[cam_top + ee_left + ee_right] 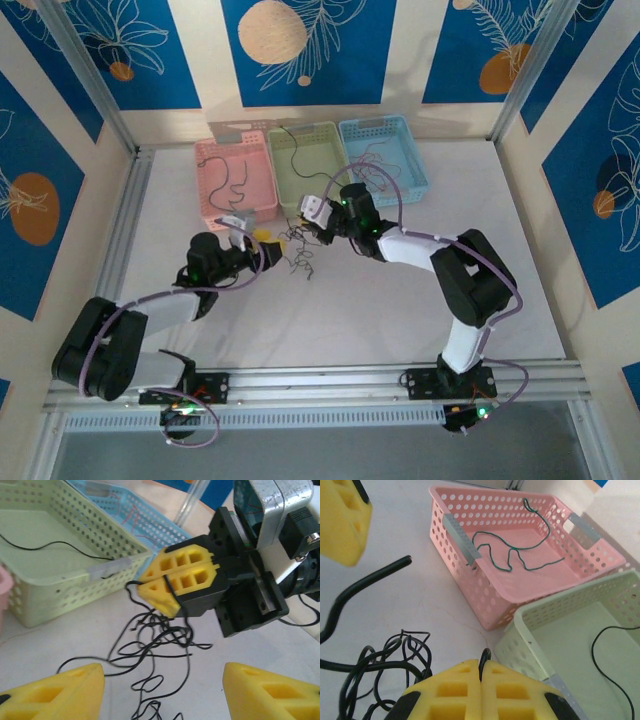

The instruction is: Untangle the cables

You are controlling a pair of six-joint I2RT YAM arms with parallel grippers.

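Right, I've got the right gripper point(482, 680) clamped shut, its yellow pads point(460, 692) pressed together on a single black strand point(171, 592) that drops from them into the cables point(296, 252). That clump sits on the white table point(350, 320) between the two arms, with the baskets standing at twelve o'clock from it in the overhead view. My left gripper point(162, 680) is spread wide with nothing in it, raised well above the table at the clump's nine o'clock, while the right one is at about one o'clock. The pink basket point(465, 587) holds a green wire point(520, 560), the green basket point(530, 640) a black one point(602, 645), and the blue basket point(420, 165) a few thin strands whose colour I can't make out. I judge the step in hand to be drawing the pinched strand free. To do it well I'd bring the left jaws down onto the bulk of the loops and pin them at a spot clear of the held strand. Then I'd lift the right slowly toward twelve o'clock, watching for loops that tighten rather than slide. If the whole clump rises with it, I'd stop and regrip nearer a free end. A loose end point(405, 561) shows at ten o'clock in the right wrist view, though I can't tell whether it belongs to this strand.
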